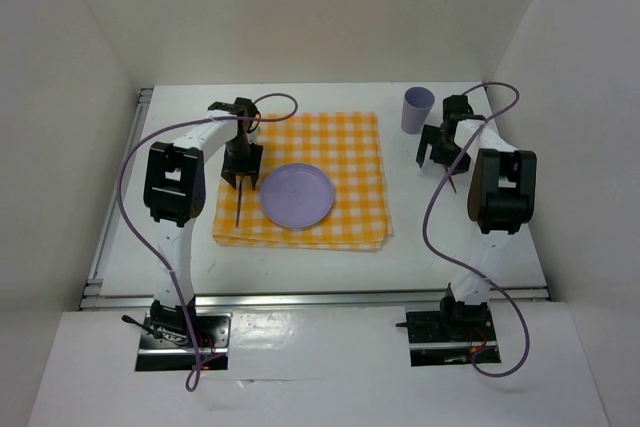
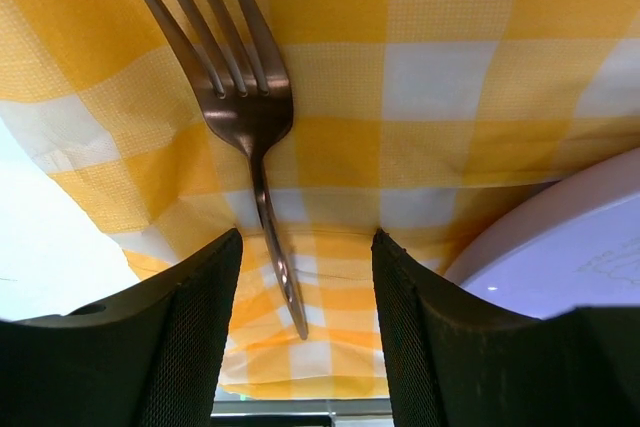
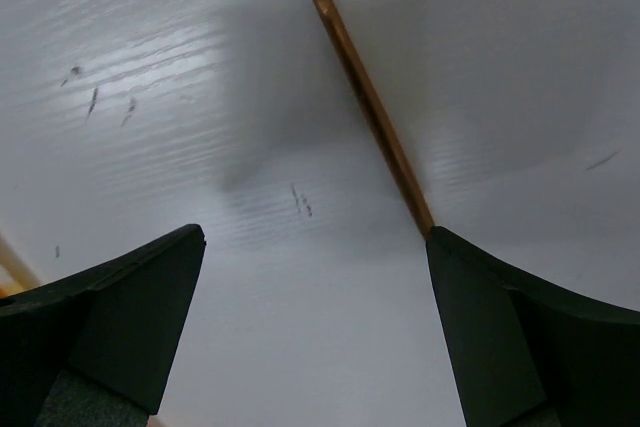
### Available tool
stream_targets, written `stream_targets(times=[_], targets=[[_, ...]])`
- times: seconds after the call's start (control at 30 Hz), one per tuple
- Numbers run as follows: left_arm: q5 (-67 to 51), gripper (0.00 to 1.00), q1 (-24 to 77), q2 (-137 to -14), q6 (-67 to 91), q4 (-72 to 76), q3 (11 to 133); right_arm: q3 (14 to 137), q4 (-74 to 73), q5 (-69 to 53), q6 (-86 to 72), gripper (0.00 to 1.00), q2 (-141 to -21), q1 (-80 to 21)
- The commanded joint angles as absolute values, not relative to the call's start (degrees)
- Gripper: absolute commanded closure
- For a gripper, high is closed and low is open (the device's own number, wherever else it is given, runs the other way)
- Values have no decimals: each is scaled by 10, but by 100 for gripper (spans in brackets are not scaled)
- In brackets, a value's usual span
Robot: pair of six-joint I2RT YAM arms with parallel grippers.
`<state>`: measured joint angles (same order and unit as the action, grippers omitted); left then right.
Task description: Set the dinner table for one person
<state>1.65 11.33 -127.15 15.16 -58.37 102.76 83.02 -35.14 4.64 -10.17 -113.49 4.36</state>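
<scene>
The white dinner table (image 1: 300, 269) carries a yellow-and-white checked cloth (image 1: 345, 142) with a purple plate (image 1: 297, 195) on it. A dark metal fork (image 1: 239, 205) lies on the cloth left of the plate. In the left wrist view the fork (image 2: 245, 107) points its tines away, and its handle end lies between my fingers. My left gripper (image 2: 307, 237) is open and hovers over the fork (image 1: 242, 175). My right gripper (image 1: 438, 155) is open over bare table right of the cloth. A thin copper-coloured utensil handle (image 3: 365, 97) runs up to its right finger.
A purple cup (image 1: 418, 109) stands upright at the back, just left of the right arm's wrist. The plate's rim (image 2: 560, 237) lies close to the right of my left fingers. White walls enclose the table on three sides.
</scene>
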Motion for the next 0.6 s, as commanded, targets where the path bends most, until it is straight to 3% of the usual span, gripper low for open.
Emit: stream_targets(times=[0.0, 0.3, 0.37, 0.43, 0.47, 0.57], targets=[[7, 38, 112, -1250, 148, -592, 1045, 867, -311, 71, -78, 0, -1157, 57], [23, 38, 107, -1185, 125, -592, 1056, 861, -264, 89, -39, 0, -1197, 57], [30, 38, 107, -1178, 120, -592, 1056, 867, -271, 89, -39, 4, -1222, 57], [43, 38, 107, -1172, 120, -592, 1056, 881, -278, 81, -33, 11, -1237, 57], [43, 38, 107, -1165, 114, -592, 1056, 882, -284, 73, -33, 23, -1243, 57], [54, 38, 107, -1150, 109, -587, 1045, 860, -284, 88, -61, 43, -1231, 57]])
